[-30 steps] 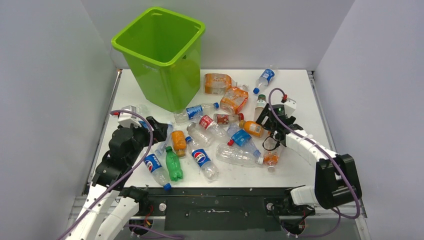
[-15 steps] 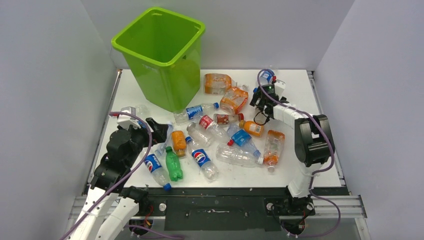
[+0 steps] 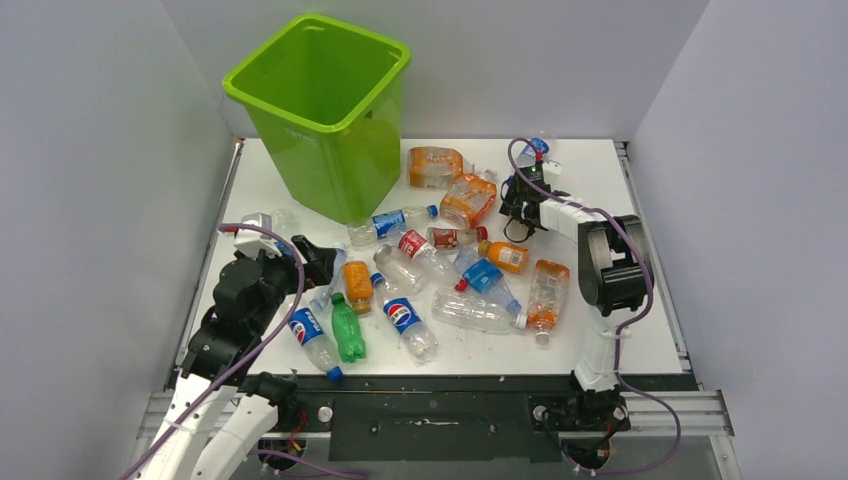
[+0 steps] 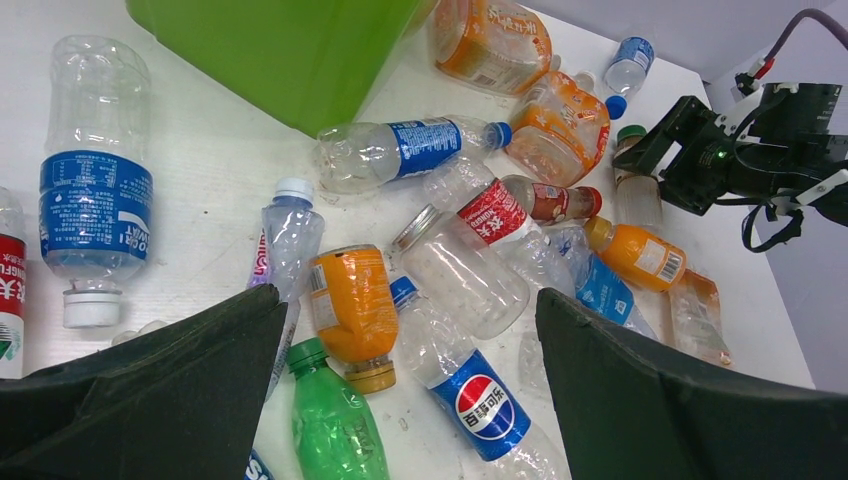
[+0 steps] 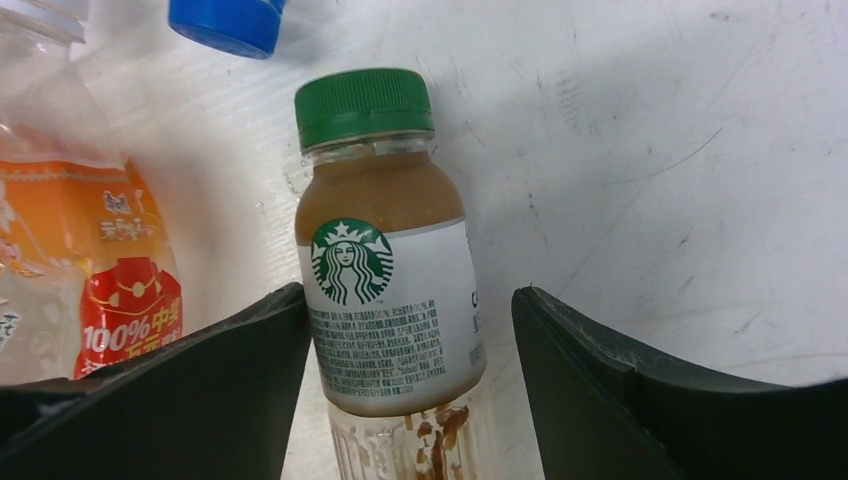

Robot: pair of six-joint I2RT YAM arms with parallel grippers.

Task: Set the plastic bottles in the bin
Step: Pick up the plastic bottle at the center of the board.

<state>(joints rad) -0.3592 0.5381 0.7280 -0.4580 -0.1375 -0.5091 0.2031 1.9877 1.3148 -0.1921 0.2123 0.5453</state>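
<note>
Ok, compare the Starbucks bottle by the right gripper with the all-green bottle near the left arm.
The Starbucks bottle is clear, brown inside, with a white label; the green bottle is tinted green, no label showing. The Starbucks bottle lies far right; the green bottle lies near left. Both lie flat with green caps.

Bottles (image 3: pixel 405 318) on sides, scattered nr upright lime bin (image 3: pixel 330 150)

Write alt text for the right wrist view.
A green-capped Starbucks coffee bottle lies on the white table between the jaws of the closing right gripper, with a gap beside one jaw. An orange-labelled clear bottle lies to its left, a blue cap above that.
</note>
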